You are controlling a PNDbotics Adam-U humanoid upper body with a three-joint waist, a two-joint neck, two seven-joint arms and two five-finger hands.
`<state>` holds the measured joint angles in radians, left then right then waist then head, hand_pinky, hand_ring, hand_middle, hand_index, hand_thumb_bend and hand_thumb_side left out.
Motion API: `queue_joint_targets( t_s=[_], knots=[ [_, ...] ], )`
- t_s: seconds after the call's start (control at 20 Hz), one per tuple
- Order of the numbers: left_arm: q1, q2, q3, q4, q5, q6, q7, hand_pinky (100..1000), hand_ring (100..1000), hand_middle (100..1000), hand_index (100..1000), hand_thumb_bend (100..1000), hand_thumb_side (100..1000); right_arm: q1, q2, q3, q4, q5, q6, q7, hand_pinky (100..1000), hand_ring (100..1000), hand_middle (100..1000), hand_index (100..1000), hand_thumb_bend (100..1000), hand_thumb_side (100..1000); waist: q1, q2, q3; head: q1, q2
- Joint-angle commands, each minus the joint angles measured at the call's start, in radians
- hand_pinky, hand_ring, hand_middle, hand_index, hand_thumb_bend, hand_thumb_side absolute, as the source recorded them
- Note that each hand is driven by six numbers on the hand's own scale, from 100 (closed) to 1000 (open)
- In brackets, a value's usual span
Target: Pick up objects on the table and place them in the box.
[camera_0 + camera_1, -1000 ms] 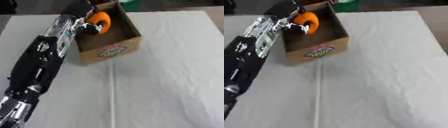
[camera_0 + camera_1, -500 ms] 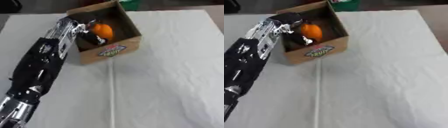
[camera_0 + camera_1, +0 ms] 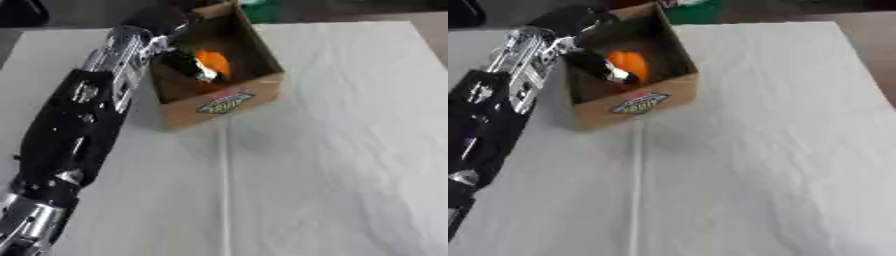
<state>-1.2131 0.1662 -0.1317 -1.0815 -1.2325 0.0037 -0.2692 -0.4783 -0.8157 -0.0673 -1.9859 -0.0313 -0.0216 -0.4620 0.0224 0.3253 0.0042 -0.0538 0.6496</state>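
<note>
An open cardboard box (image 3: 262, 87) with a fruit label on its front wall stands at the far left-centre of the white table. My left arm comes in from the lower left and reaches over the box's left wall. My left hand (image 3: 181, 64) is down inside the box, its fingers curled against a round orange object (image 3: 214, 61) that sits low in the box. The hand hides part of the orange object and the box floor. My right hand shows in no view.
A green thing (image 3: 262, 7) lies just behind the box at the table's far edge. A straight crease (image 3: 226, 190) runs down the white cloth from the box toward me. No other loose objects show on the cloth to the right.
My left hand has gone down from above the box's rim into the box with the orange object. Over the last half second both have barely moved.
</note>
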Motion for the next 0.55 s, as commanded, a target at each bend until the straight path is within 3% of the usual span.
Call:
queue_joint_targets(
  t_s=[0.05, 0.3, 0.35, 0.4, 0.55],
  knots=[
    [-0.008, 0.050, 0.033, -0.145, 0.097, 0.062, 0.149, 553, 733, 777, 874, 551, 848, -0.001, -0.033, -0.016, -0.014, -0.003, -0.003, -0.007, 821, 840, 847, 873, 100, 1000, -0.005, -0.029, 0.005, -0.004, 0.011],
    [0.081, 0.172, 0.055, -0.452, 0.398, 0.166, 0.411, 491, 650, 736, 835, 112, 755, 0.006, -0.041, -0.026, -0.014, 0.000, -0.026, -0.024, 819, 839, 848, 874, 100, 1000, -0.003, -0.029, 0.024, -0.017, 0.028],
    [0.112, 0.201, 0.060, -0.519, 0.470, 0.185, 0.467, 489, 646, 733, 832, 112, 749, 0.007, -0.041, -0.028, -0.014, 0.001, -0.035, -0.030, 819, 839, 848, 874, 100, 1000, -0.004, -0.028, 0.027, -0.020, 0.029],
    [0.151, 0.230, 0.071, -0.589, 0.540, 0.196, 0.525, 468, 616, 704, 804, 100, 666, 0.007, -0.041, -0.031, -0.014, 0.005, -0.046, -0.039, 817, 838, 849, 874, 100, 1000, -0.004, -0.027, 0.031, -0.027, 0.030],
    [0.274, 0.286, 0.109, -0.779, 0.701, 0.215, 0.691, 452, 595, 682, 792, 100, 648, 0.005, -0.032, -0.037, -0.014, 0.025, -0.085, -0.074, 813, 835, 848, 875, 100, 1000, -0.006, -0.022, 0.041, -0.043, 0.033]
  ],
)
